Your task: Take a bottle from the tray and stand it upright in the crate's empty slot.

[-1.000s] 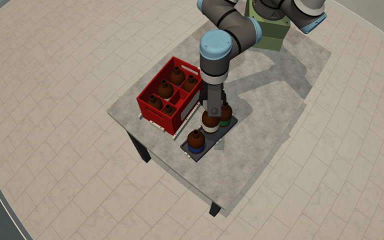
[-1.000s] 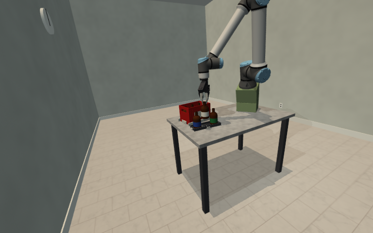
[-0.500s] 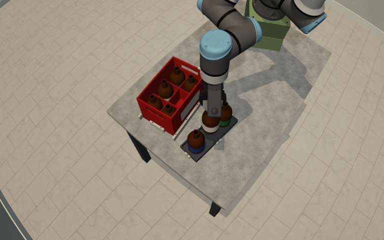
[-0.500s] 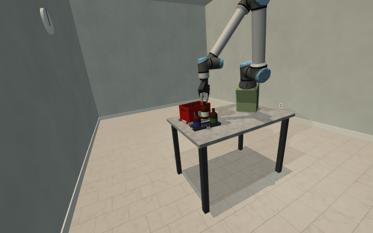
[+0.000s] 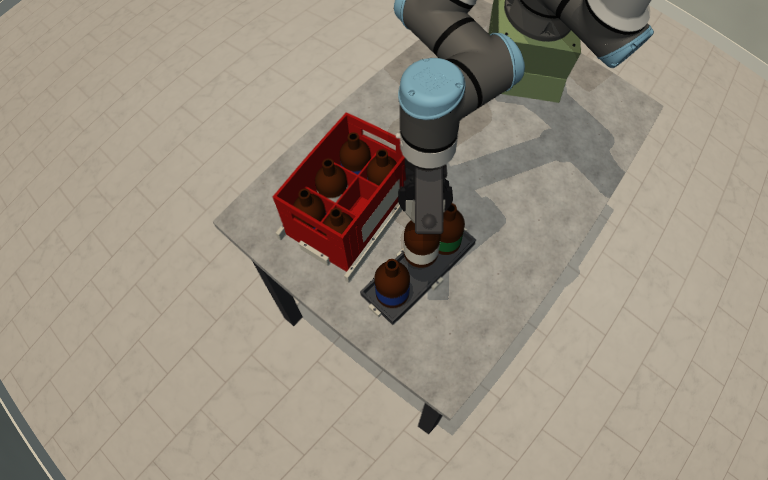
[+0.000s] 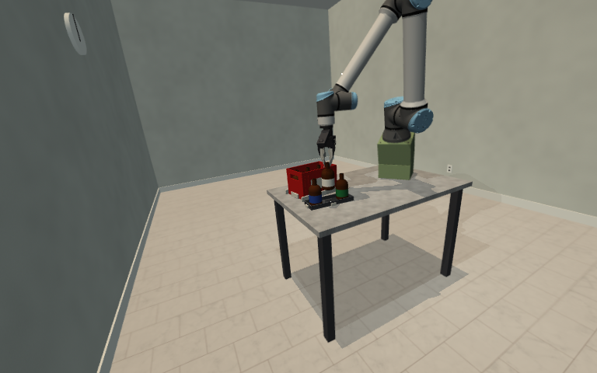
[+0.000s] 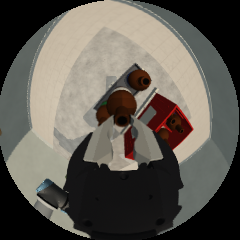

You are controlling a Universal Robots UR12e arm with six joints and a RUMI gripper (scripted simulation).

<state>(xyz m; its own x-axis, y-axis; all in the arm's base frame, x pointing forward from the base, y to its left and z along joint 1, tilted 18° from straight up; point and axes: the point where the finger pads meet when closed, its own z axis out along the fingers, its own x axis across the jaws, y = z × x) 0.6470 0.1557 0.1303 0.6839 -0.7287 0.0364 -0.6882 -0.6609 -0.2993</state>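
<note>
A red crate (image 5: 344,194) stands on the table with several brown bottles in its slots and one empty slot (image 5: 359,195) near its right side. A dark tray (image 5: 418,273) lies beside it with a blue-labelled bottle (image 5: 392,282) and a green-labelled bottle (image 5: 451,228). My gripper (image 5: 427,223) is shut on the neck of the white-labelled bottle (image 5: 421,245), which hangs upright and a little raised above the tray's middle. The side view shows the gripper (image 6: 326,159) on this bottle (image 6: 327,176). In the wrist view the bottle's neck (image 7: 121,119) sits between the fingers.
The green robot pedestal (image 5: 534,56) stands at the table's far end. The crate (image 6: 308,177) is close behind the tray (image 6: 329,201). The table's front edge lies near the tray.
</note>
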